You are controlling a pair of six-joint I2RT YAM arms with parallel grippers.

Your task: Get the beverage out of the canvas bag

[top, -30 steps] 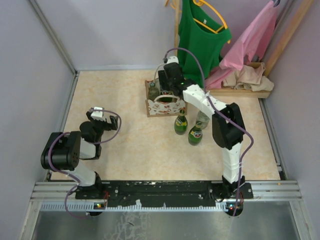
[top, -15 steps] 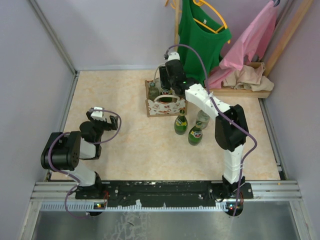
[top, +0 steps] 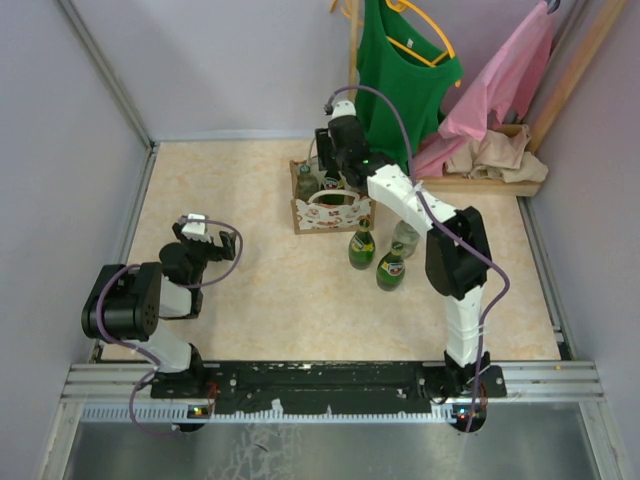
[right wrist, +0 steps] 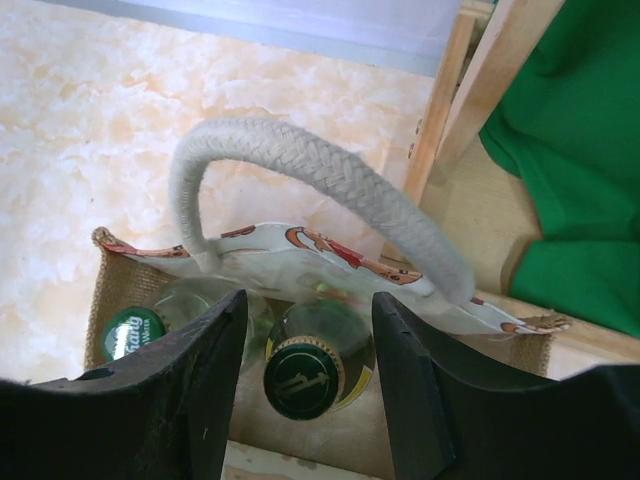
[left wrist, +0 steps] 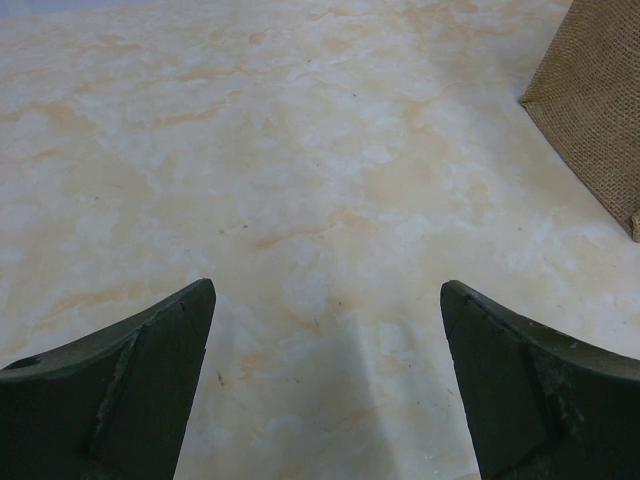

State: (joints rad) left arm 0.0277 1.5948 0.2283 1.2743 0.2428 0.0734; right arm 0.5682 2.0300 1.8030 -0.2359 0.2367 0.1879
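The canvas bag (top: 331, 206) stands at the back of the table, tan with a white-and-red front panel and white rope handles (right wrist: 330, 175). Inside it, a dark green beverage bottle (right wrist: 303, 378) stands upright with a gold-rimmed cap. A second bottle with a green cap (right wrist: 132, 333) stands beside it. My right gripper (right wrist: 309, 300) hangs over the bag's mouth (top: 332, 172), fingers on either side of the dark bottle's neck, with a small gap on each side. My left gripper (left wrist: 327, 290) is open and empty over bare table at the left (top: 196, 223).
Three bottles (top: 361, 247) (top: 391, 268) (top: 405, 238) stand on the table just in front of the bag. Behind the bag a wooden rack (top: 480, 182) holds a green shirt (top: 404, 75) and pink cloth (top: 500, 85). Walls enclose the table on three sides.
My right gripper's jaws have narrowed around the dark bottle, and the wrist has shifted slightly toward the back over the bag. The left arm has not moved.
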